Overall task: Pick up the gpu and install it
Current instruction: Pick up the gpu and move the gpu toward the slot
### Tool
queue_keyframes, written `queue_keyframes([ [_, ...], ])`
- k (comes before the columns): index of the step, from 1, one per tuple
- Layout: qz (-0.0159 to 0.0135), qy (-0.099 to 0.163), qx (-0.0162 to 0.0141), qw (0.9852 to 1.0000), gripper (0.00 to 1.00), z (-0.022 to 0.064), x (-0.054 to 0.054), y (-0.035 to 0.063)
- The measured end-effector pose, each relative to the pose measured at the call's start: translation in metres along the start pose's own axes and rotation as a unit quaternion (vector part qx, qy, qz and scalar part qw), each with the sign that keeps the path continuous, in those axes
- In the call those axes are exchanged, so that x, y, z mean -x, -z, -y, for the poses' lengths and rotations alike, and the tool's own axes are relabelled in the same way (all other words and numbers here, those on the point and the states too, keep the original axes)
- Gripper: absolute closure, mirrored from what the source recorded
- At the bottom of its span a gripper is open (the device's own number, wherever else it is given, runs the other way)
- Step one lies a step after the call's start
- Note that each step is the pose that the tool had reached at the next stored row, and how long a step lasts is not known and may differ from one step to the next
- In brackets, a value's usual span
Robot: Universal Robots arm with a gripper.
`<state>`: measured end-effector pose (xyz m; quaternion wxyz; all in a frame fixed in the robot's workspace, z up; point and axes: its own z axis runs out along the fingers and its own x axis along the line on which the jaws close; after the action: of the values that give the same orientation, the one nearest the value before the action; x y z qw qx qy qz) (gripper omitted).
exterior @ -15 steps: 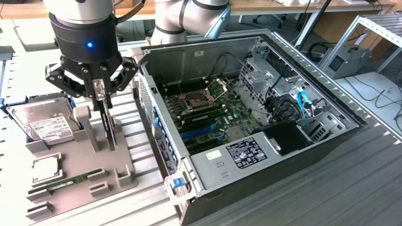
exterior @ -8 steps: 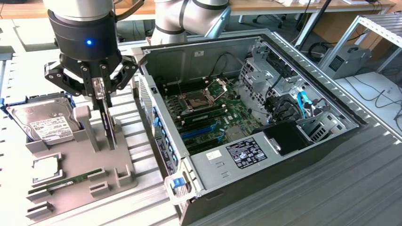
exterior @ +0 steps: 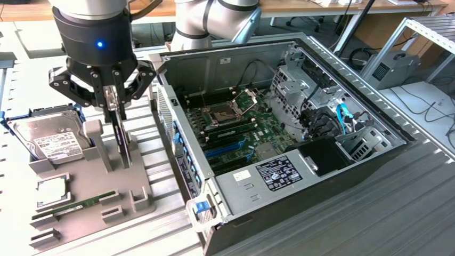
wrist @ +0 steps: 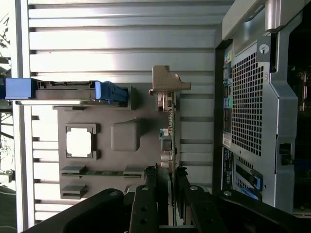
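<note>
I have the gripper (exterior: pixel 116 113) pinching the gpu (exterior: pixel 125 144) by its top edge, so the card hangs upright at the gray tray (exterior: pixel 89 181), just beside the open computer case (exterior: pixel 238 178).

Silver-grey jointed arm (exterior: pixel 213 18), black wrist housing (exterior: pixel 85 29) with blue light (exterior: pixel 99 44), black linkage hand (exterior: pixel 115 109)

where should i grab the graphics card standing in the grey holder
Grip the graphics card by its long top edge, coming straight down and pinching its two flat faces. It stands on edge in the grey holder, so that edge looks most open; probably avoid the silver bracket at one end.
</note>
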<state>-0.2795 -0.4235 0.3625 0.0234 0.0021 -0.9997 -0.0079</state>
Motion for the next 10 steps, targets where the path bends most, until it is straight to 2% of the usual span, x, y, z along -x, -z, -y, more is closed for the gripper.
queue_keyframes([
  [10,0.0,0.0,0.0,1.0,0.73,-0.0001,-0.0003,0.006],
])
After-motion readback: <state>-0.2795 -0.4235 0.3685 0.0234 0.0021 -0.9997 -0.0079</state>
